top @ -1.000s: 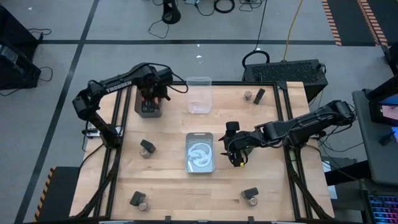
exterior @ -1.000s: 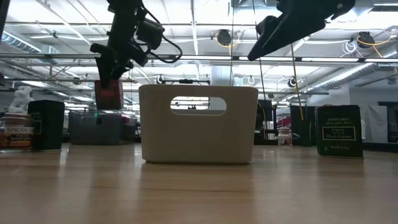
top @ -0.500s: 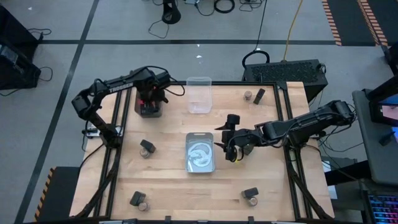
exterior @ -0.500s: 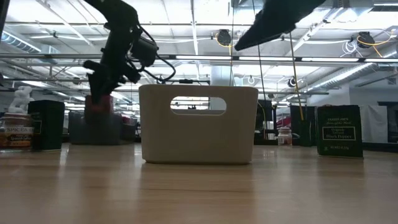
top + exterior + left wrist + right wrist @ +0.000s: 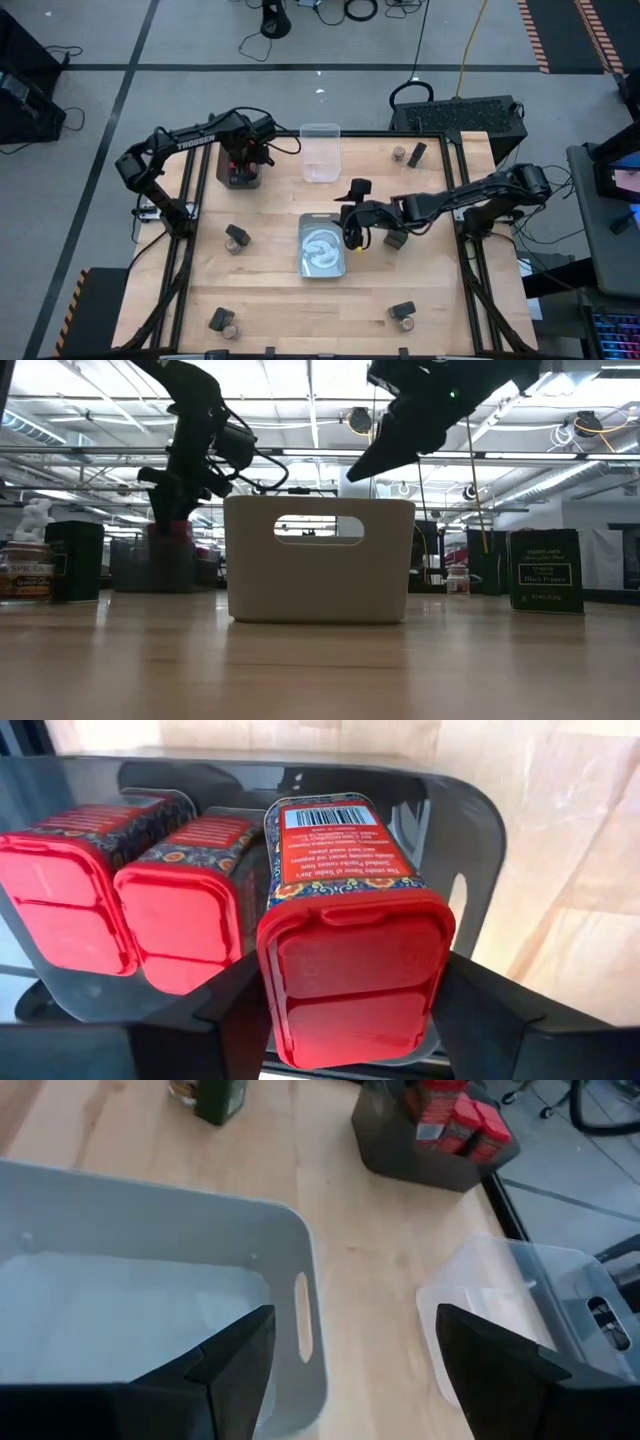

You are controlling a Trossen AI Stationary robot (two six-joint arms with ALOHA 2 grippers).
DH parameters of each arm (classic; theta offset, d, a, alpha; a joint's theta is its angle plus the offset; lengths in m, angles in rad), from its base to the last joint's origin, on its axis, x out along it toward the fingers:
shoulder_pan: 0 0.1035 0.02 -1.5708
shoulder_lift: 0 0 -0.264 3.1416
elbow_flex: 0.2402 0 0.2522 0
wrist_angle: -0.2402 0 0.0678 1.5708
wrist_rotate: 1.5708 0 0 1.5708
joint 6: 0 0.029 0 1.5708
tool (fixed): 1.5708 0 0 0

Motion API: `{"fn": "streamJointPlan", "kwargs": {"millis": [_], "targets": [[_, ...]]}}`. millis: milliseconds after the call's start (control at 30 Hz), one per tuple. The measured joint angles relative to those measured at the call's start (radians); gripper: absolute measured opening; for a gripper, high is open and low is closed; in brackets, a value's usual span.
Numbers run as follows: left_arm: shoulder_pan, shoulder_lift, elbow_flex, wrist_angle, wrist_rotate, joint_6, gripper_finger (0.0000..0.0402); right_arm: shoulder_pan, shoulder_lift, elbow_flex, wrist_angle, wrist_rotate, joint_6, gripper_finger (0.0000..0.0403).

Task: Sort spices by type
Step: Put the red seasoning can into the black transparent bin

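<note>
Red spice boxes [image 5: 200,900] fill the dark bin [image 5: 440,830]; left tool [image 5: 350,1010] grips one

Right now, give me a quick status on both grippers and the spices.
Left gripper shut on red spice box, inside dark bin beside two other red boxes. Right gripper open, empty, above white bin. Nothing in the way.

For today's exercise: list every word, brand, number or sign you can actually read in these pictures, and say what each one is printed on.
"TROSSEN": on the left arm, high view.
"Black Pepper": on the dark box at the right, low view; the lines above it are too small to read.
Barcode and fine print: on the red spice box held in the left hand; too small to read.
Label on the jar at far left: blurred.
</note>
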Motion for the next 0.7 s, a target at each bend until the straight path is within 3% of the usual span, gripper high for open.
{"fn": "streamJointPlan", "kwargs": {"millis": [700], "targets": [[0.0,0.0,0.0,0.001,-0.022,-0.039,0.0249,-0.005,0.0,0.0,0.0,-0.003,0.0,0.0258]]}}
